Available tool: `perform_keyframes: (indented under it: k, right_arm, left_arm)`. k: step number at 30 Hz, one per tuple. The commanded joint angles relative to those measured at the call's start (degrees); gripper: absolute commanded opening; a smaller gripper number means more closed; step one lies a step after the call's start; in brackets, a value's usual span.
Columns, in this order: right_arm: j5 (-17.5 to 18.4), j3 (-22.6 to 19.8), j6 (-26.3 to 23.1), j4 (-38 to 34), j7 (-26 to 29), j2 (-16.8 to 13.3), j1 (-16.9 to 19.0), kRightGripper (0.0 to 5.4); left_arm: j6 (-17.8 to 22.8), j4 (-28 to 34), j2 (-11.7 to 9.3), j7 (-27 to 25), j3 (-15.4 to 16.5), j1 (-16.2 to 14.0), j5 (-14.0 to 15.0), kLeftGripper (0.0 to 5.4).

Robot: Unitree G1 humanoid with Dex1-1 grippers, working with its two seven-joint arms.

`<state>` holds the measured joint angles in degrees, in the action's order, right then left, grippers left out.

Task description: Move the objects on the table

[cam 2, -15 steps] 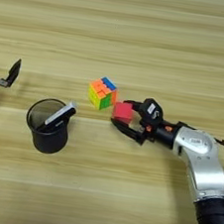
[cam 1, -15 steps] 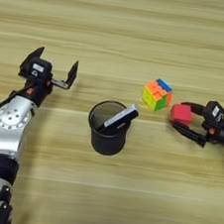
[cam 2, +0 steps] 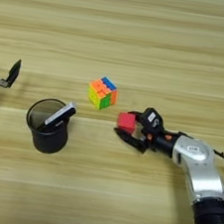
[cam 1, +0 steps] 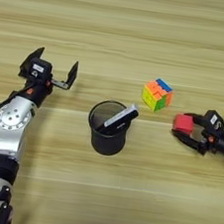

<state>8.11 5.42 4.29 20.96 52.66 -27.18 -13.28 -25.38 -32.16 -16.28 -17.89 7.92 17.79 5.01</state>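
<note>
Wooden tabletop (cam 1: 124, 30) with horizontal plank grain fills both views and carries every object. Compared with half a second earlier, the red cube has moved slightly toward the near side with the right tool; no other object has changed position.

Left arm: lies at 9 o'clock of the scene. The left tool (cam 1: 52, 69) is raised off the surface with its two black fingers spread wide. It holds nothing and appears parked.

Right arm: enters from 4 o'clock. The right tool (cam 2: 129, 127) brackets the red cube (cam 2: 126, 121); one finger lies along the near side of the cube and the other along the far side. The fingers are loosening around the cube, and the cube is on or just above the surface. Judgement: the cube has been lowered and is being released.

Black mesh cup (cam 1: 110, 128): stands upright near centre, at 9 o'clock of the red cube and well apart from it. A black marker (cam 1: 119, 119) leans inside it, with the tip over the rim toward 2 o'clock.

Puzzle cube (cam 2: 102, 93): rests at 11 o'clock of the red cube, near it but not touching.

No white pen can be distinguished.
</note>
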Motion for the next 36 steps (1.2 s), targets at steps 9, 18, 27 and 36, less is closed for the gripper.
perform_keyframes:
  k: [9, 18, 27, 36]
  right_arm:
    - [2.0, -2.1, -0.4, -7.2, -0.2, -1.1, -0.1, 4.86]
    - [8.6, -3.3, -6.5, -23.4, 1.3, -2.3, 1.9, 5.38]
    - [13.4, 0.0, -12.3, -34.6, 2.0, -1.1, 2.1, 5.38]
    - [13.4, 5.5, -14.4, -35.3, 1.8, 1.4, 0.9, 5.38]
  left_arm:
    - [-0.4, -0.6, 0.2, 0.3, -0.4, 0.7, -0.4, 5.40]
    - [-0.5, -0.9, 0.4, 0.6, -0.8, 0.9, -0.6, 5.40]
    - [-0.9, -1.3, 0.6, 0.7, -1.1, 1.3, -0.7, 5.40]
    - [-1.1, -1.0, 0.9, 0.8, -1.4, 1.2, -0.7, 5.40]
